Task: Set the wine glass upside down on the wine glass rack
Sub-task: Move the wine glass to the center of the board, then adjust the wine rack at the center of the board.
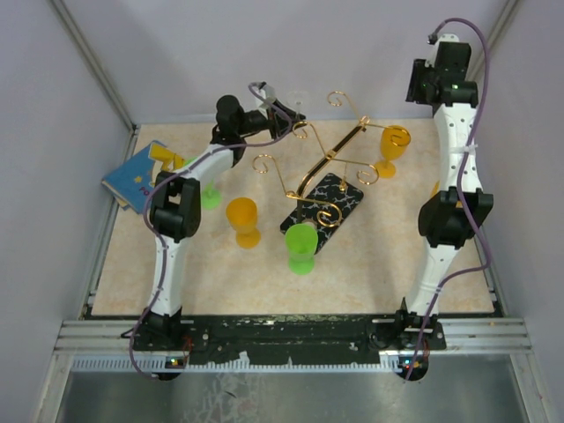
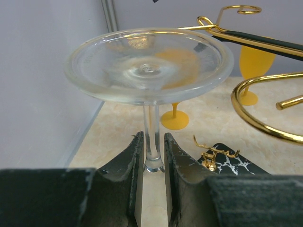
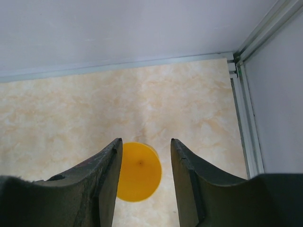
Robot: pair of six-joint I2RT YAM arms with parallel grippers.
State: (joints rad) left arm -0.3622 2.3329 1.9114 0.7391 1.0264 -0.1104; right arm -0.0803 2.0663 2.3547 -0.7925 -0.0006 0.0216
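Left gripper [image 2: 154,140] was clamped tight on the clear wine glass [image 2: 147,66], both black fingers [image 2: 128,165] pinching the thin stem! The round foot stood out past the fingertips, broad and see-through, facing the left wrist camera. From above, that arm was stretched to the back of the table [image 1: 264,282], carrying the glass in the air at the far left of the wine glass rack [image 1: 339,150]. The gold scroll arms ran just beside the foot on its right; whether wire and glass touched, I couldn't tell. The glass was not hanging on the rack.

The rack itself stood mid-table on its black marbled base [image 1: 345,196], wires fanning up and back. A green glass [image 1: 301,247] sat at the base's near corner.

Over on the other side, the right gripper [image 3: 145,142] was lifted high near the back right corner, jaws parted, nothing between them. Looking down through the gap, an orange glass [image 3: 139,172] stood on the table below it, well clear of the fingers
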